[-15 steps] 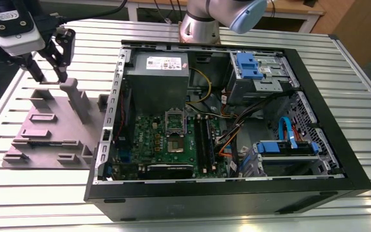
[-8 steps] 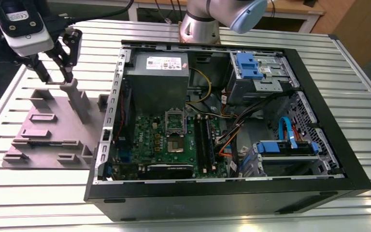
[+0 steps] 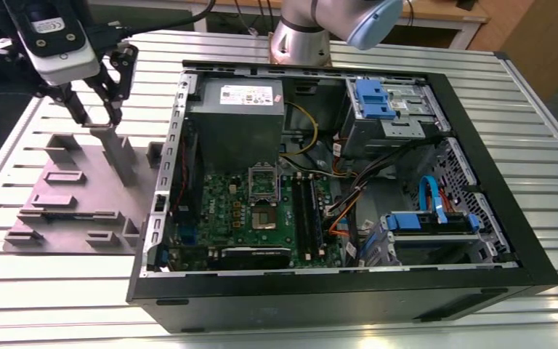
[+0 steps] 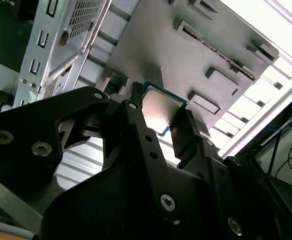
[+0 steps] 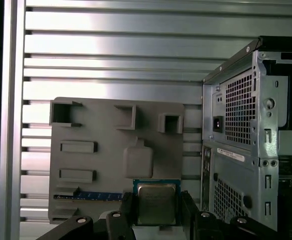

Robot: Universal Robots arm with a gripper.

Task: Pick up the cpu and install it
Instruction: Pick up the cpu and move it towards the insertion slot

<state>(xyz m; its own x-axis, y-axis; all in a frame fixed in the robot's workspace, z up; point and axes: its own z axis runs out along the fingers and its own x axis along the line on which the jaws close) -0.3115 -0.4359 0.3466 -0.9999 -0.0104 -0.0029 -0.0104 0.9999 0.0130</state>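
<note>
First wrist view, your end effector (image 5: pixel 156 212) clenched on the cpu (image 5: pixel 156 200), chip over the grey fixture (image 5: pixel 111 145), beside the open computer case (image 5: pixel 240 150), near the worktop (image 5: pixel 111 50) edge on the exterior view's left

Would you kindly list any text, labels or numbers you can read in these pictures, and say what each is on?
No text can be read.
Too small: the white label on the power supply.
Too faint: markings on the cpu.
Blurred: the strip label on the case.
</note>
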